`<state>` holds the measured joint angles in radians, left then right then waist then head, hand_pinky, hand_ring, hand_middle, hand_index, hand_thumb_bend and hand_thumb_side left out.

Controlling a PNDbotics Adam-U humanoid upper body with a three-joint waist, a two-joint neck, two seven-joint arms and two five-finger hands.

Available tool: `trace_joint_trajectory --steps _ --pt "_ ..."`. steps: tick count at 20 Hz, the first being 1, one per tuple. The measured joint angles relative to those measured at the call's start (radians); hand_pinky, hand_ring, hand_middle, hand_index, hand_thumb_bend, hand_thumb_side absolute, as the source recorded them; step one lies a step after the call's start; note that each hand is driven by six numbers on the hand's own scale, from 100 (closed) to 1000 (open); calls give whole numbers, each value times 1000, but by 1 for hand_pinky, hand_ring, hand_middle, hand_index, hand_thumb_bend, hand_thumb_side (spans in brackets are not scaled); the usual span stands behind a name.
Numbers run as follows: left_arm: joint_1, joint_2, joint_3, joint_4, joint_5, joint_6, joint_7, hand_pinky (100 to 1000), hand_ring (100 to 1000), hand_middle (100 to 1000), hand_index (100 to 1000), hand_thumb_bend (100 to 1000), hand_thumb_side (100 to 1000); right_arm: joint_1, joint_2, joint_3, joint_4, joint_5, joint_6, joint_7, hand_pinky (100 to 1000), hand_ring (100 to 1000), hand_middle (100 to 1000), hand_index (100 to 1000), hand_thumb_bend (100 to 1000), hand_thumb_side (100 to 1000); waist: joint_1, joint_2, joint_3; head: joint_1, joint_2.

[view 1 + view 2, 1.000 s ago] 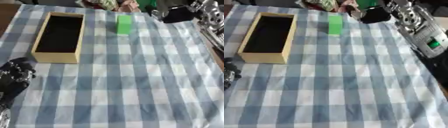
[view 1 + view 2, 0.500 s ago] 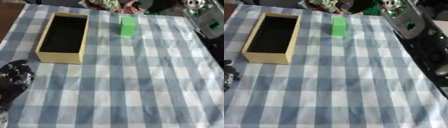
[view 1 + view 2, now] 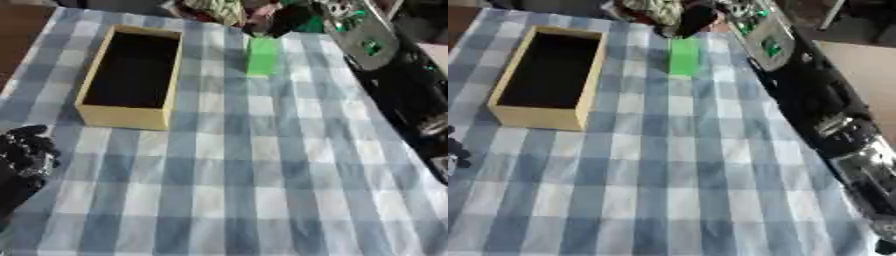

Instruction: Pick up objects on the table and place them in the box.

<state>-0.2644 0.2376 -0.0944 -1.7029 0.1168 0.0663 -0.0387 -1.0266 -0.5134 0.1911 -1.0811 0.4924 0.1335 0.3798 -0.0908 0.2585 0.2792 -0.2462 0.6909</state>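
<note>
two hands show. the left hand (image 3: 24, 152) rests at the near left edge of the bench (image 3: 262, 190), fingers curled, holding nothing. further back on the left sits the open wooden box (image 3: 131, 75) on the blue checked cloth (image 3: 667, 165). the green block (image 3: 262, 55) stands right of it, apart. the right hand (image 3: 695, 17) hovers just beyond the block at the far edge; i cannot tell its fingers.

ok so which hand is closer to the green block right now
The right hand. It reaches in just behind the green block at the far edge of the table. The left hand rests at the near left edge, in front of the box, far from the block.
</note>
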Motion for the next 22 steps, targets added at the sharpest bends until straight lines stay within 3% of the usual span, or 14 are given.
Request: trace_joint_trajectory --steps 5,14,22 --pt "-1 0 0 0 0 0 0 539 555 504 722 121 151 -4 33 -42 134 92 -48 14 827 995 888 955 418 100 0 6 9 -2 -8" --pt "-1 0 0 0 0 0 1 539 554 504 721 126 151 -4 37 -76 235 173 -42 -47 845 999 903 955 441 103 -1 13 18 -2 -12" --pt "-1 0 1 0 0 -1 2 539 554 503 720 131 151 2 46 -86 272 210 -39 -82 827 958 776 915 429 100 -3 18 23 -3 -16"
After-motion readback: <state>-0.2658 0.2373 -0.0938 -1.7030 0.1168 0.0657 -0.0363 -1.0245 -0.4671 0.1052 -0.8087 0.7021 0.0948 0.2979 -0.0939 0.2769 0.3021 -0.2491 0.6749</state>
